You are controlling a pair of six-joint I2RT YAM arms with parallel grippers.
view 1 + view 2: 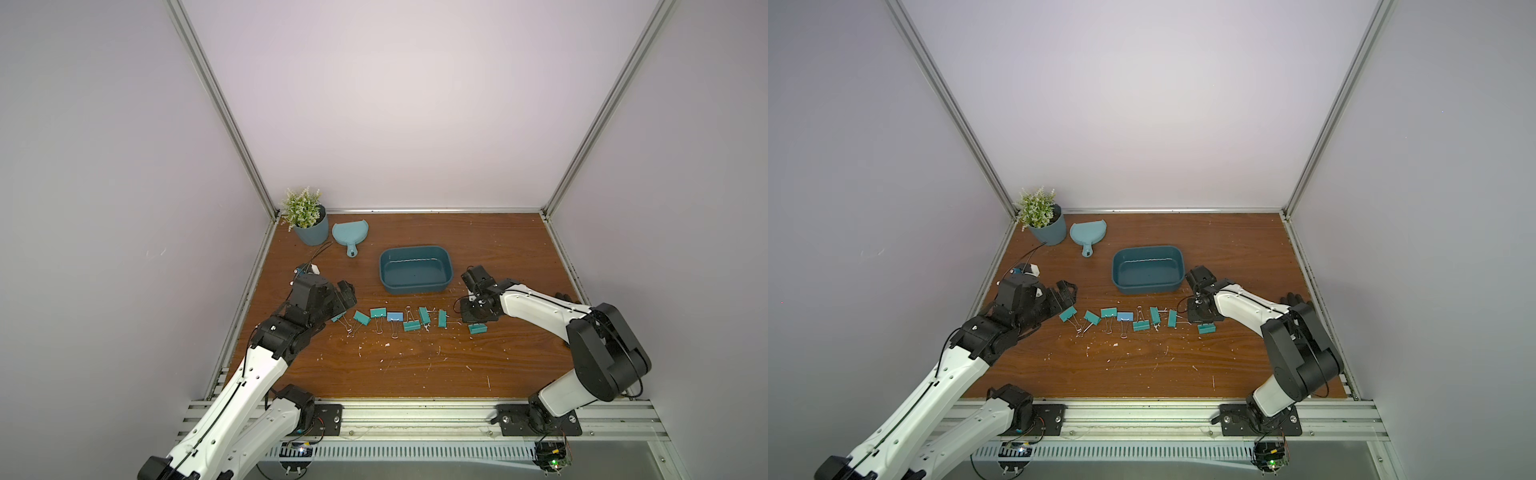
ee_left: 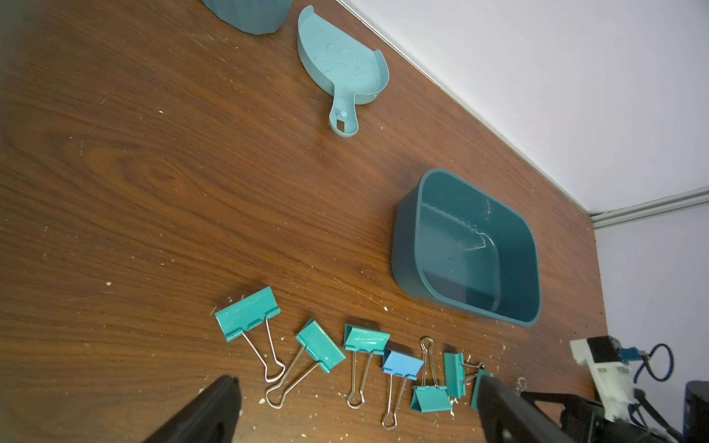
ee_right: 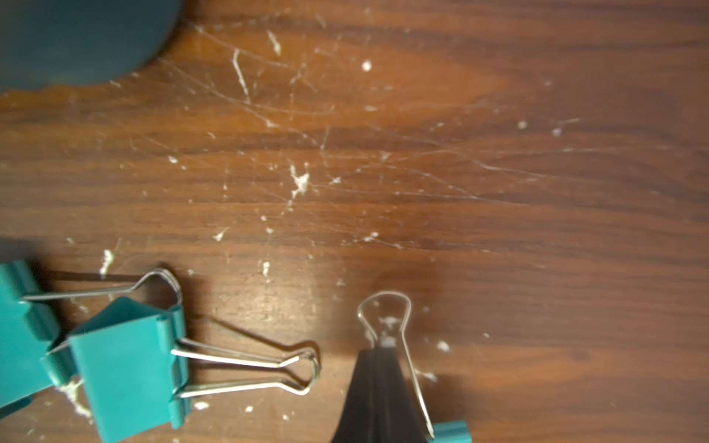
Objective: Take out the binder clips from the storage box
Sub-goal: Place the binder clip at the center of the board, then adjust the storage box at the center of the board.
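Binder clips point(image 1: 378, 312): location?
— Eight, rowed on surface point(image 1: 415, 365) before the empty storage box point(image 1: 415, 287).
— Handling?
— Likely light, stiff, slick-bodied; take by wire handles. Left end effector point(image 2: 358, 383) released; right end effector point(image 3: 383, 353) clenched at one handle loop.

white arm shells point(image 1: 257, 374), black joints point(image 1: 602, 353), thin black cables point(image 1: 239, 384), green led point(image 1: 552, 462) at base.

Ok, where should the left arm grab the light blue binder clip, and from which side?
Probably take the light blue binder clip by its raised body, from straight above, left pincer closing front to back across its short width. Its wire handles lie flat on the table, hard to pinch, and a teal clip sits close beside it.
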